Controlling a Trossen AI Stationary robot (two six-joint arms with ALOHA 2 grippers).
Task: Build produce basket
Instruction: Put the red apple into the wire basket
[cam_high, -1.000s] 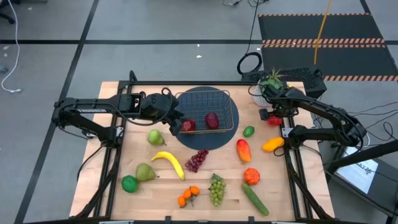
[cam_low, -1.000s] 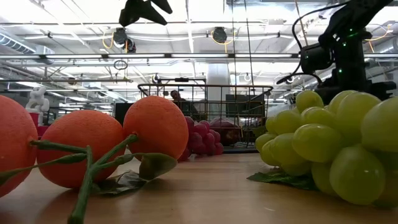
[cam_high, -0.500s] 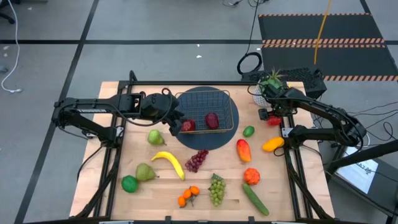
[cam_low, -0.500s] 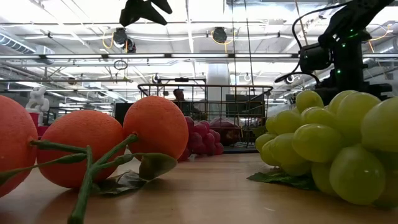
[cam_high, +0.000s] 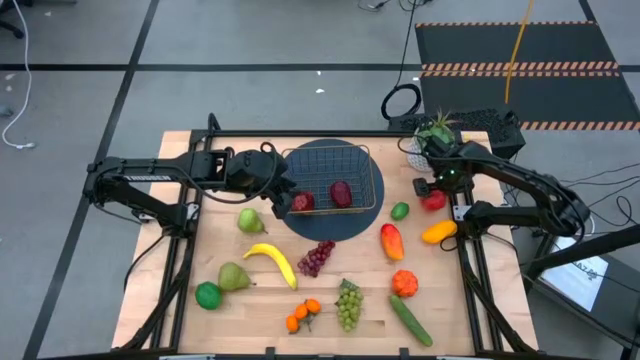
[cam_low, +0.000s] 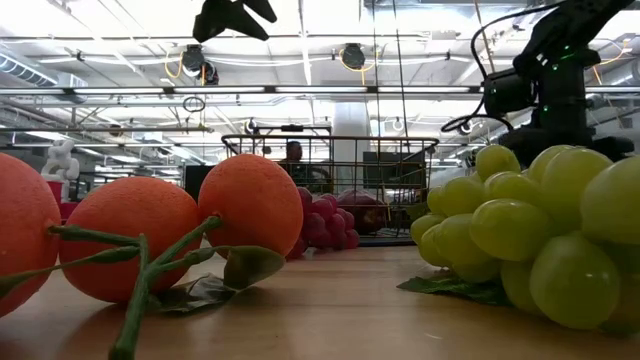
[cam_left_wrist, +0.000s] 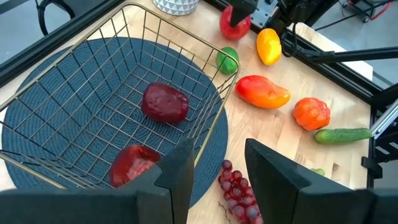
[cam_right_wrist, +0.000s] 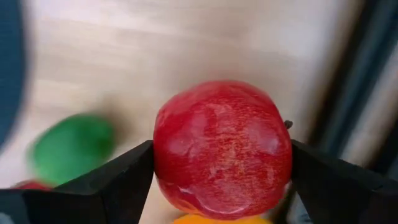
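left pincer (cam_high: 291, 205): parked at the near-left corner of the basket (cam_high: 375, 180), fingers apart with nothing between them, same spot as a second ago. Wrist cam has the wire rim right in front of its fingertips (cam_left_wrist: 180, 168).

basket: sits on a round dark mat (cam_high: 330, 225), two red apples inside so far. One apple (cam_left_wrist: 165, 102) is farther ahead of the left pincer, the other (cam_left_wrist: 134, 165) is just inside the rim by its fingers.

loose produce: banana (cam_high: 271, 262), pears, lime, both grape bunches, oranges, mango (cam_high: 391, 241), cucumber are all lying on the tabletop (cam_high: 250, 310), nearer the table's front than either pincer.

right pincer (cam_high: 434, 197): this is the bit that changed. It's clamped on a red apple (cam_right_wrist: 222, 146), and over the last second it slid with the apple from near the white plant pot (cam_high: 418, 152) toward the yellow pepper (cam_high: 438, 232) and the small green lime (cam_high: 400, 211).

what it means: looks like apple number three is on its way, but it's well off to the basket's right, so I'd guess a swing over the rim is next.
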